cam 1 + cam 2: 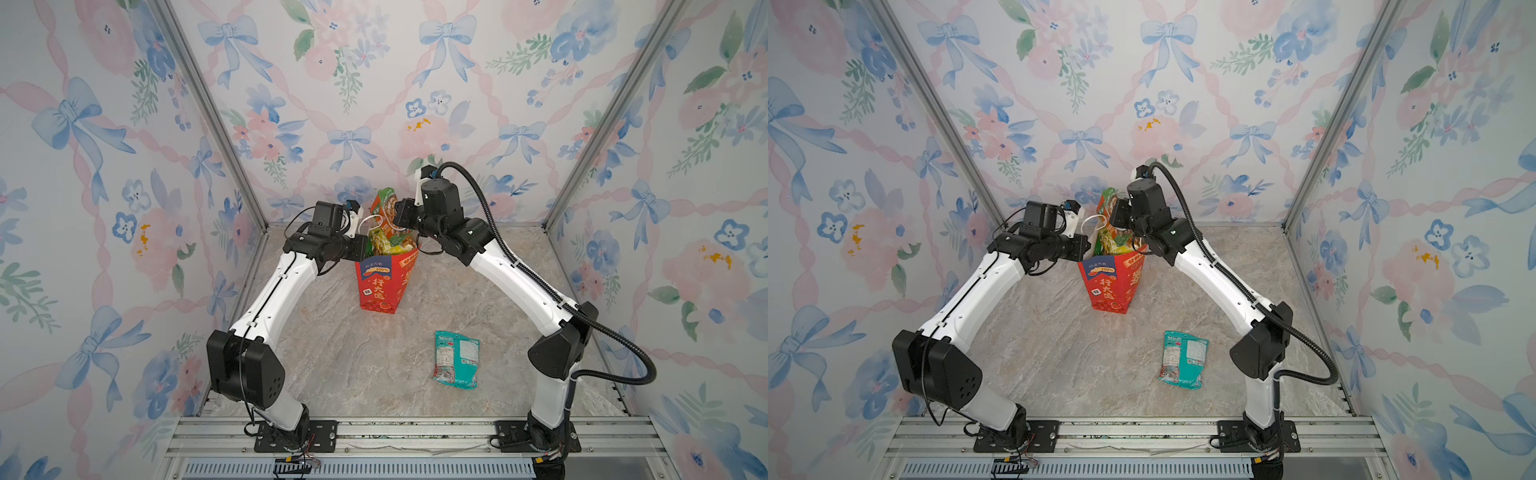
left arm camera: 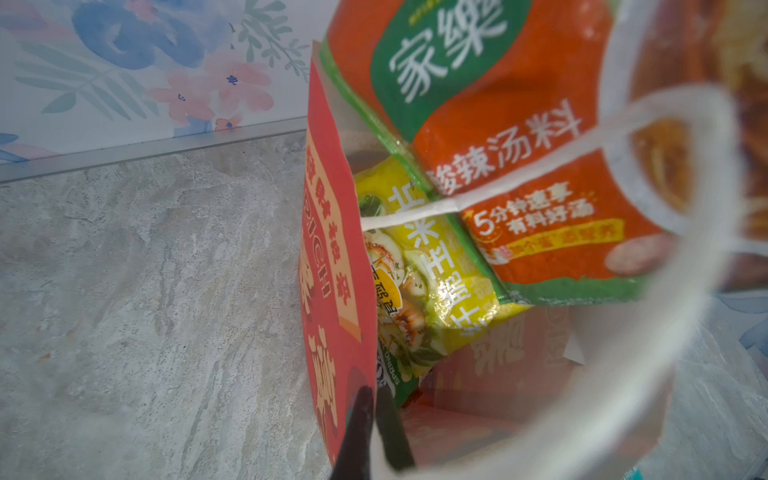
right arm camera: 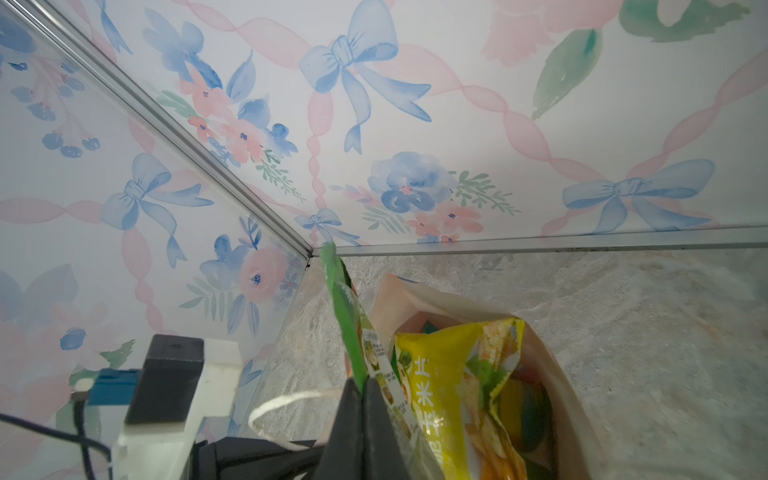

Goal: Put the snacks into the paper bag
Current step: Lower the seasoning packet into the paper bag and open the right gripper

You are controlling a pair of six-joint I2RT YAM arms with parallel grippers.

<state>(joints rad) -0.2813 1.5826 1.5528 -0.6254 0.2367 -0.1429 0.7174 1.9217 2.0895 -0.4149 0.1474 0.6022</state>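
Observation:
The red paper bag (image 1: 380, 286) (image 1: 1106, 289) stands upright at mid-table in both top views. My left gripper (image 1: 365, 249) (image 2: 371, 415) is shut on the bag's left wall at the rim, one finger outside and one inside. My right gripper (image 1: 398, 216) (image 3: 362, 384) is shut on an orange packet with a green edge (image 1: 384, 205) (image 2: 519, 166) (image 3: 345, 316), held upright, its lower part in the bag's mouth. A yellow packet (image 2: 440, 266) (image 3: 449, 374) and other snacks fill the bag. A teal packet (image 1: 457, 359) (image 1: 1183, 359) lies flat on the table at the front right.
A white cord handle (image 2: 665, 137) loops across the bag's mouth; another (image 3: 282, 405) hangs by my right fingers. Floral walls close in the back and both sides. A metal rail (image 1: 415, 434) runs along the front edge.

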